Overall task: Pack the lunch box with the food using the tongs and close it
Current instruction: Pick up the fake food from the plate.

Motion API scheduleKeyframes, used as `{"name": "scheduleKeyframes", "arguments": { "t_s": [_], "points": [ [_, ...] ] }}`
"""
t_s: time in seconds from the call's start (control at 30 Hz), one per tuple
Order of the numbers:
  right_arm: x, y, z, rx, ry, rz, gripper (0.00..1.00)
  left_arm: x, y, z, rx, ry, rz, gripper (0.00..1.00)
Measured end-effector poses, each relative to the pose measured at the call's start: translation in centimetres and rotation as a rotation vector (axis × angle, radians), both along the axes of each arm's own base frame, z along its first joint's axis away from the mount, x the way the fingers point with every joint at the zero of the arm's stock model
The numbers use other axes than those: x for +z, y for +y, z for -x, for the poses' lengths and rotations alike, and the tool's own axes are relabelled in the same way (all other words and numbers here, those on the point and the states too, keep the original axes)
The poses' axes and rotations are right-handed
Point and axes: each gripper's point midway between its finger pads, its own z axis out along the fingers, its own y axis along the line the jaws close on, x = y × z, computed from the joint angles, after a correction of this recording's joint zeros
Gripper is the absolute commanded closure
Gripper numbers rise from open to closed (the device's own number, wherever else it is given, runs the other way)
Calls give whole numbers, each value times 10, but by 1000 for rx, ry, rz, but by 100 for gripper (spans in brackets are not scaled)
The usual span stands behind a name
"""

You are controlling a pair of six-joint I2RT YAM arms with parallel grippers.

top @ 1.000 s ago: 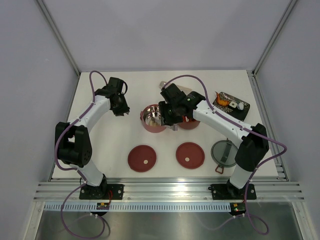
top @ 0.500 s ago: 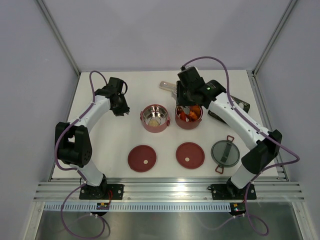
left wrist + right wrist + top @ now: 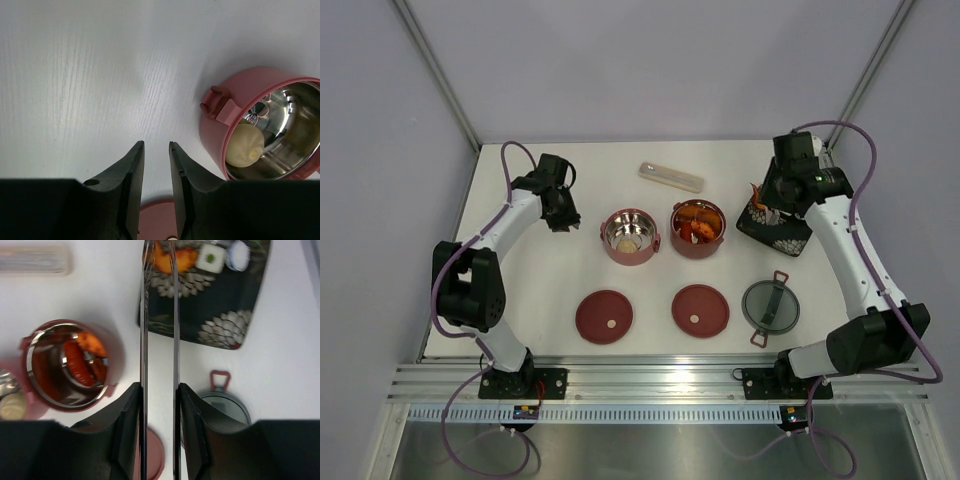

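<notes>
Two arms, the left arm (image 3: 505, 228) and the right arm (image 3: 855, 255), each with one end effector: left end effector (image 3: 156, 145), right end effector (image 3: 159, 386). One pair of tongs (image 3: 143, 315).

Two bowls: left bowl (image 3: 613, 248), right bowl (image 3: 698, 253). Two disc lids: left disc (image 3: 600, 310), right disc (image 3: 705, 303). One grey lid (image 3: 770, 305), one tray (image 3: 785, 238) and one case (image 3: 671, 177).

Food:
- Left bowl: one pale piece (image 3: 244, 146).
- Right bowl: about three orange pieces (image 3: 75, 357), hard to separate.
- Tray: one orange piece (image 3: 170, 259) and two white pieces, one green-centred (image 3: 210, 257), one bluish (image 3: 239, 254).
</notes>
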Motion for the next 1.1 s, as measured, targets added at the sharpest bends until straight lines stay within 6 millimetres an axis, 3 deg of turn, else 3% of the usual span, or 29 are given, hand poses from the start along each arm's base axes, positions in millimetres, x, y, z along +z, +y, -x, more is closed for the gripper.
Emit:
{"name": "scheduleKeyframes", "arguments": {
  "t_s": [0.17,0.3,0.43,1.1],
  "points": [
    [-39,-65,19,-174,104,9,57,-4,0,0,-9,11,-3,71],
    [-56,-94,30,-252,153,-14,54,-4,-1,0,-19,11,-1,71],
    [-60,-116,31,-307,151,-37,51,-4,-2,0,-24,13,2,71],
    [-75,-132,-7,-313,95,-135,45,-5,-3,-3,-32,17,1,71]
  ]
}}
